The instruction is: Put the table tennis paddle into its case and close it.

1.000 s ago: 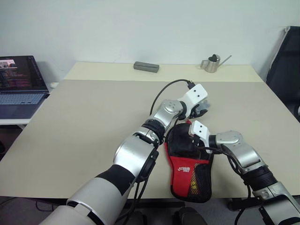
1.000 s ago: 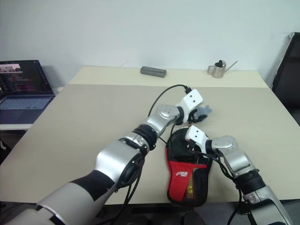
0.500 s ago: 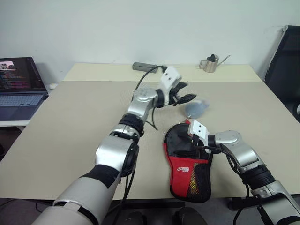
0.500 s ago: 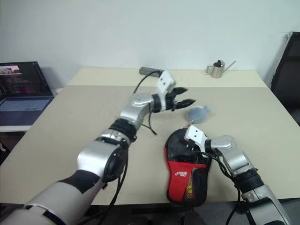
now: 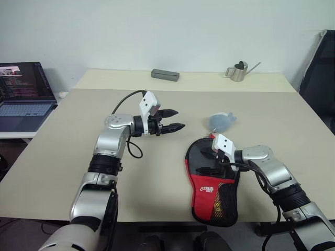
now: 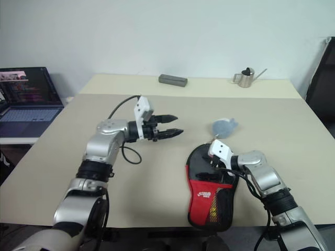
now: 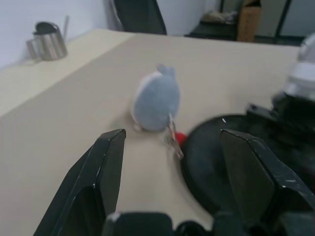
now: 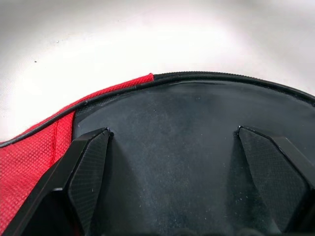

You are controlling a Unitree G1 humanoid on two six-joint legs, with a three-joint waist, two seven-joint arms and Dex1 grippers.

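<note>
The case lies flat near the front edge of the table, round black end away from the robot and red mesh-pocket end toward it, and every other thing is best placed from it. The right gripper rests on the case's round black part with its fingers spread wide; the right wrist view shows both fingers planted on a dark flat surface edged with red fabric, gripping nothing. It looks placed there to pin the case flat, so that it does not slide while the other arm works at the closure. I cannot tell whether that dark surface is the fabric of the case or the rubber of the table tennis paddle already lying inside; no wooden handle shows, so the paddle is most likely within the case.

The left gripper hangs above the bare table beyond and to the left of the case, well apart from it, pointing toward the right with its fingers parted about halfway and nothing between them. Just beyond the case's round end sits a small grey-blue soft lump, and in the left wrist view a small metal clip lies between this lump and the case's edge; it may be the zip pull, and the open left gripper has drawn back from it to the left
</note>
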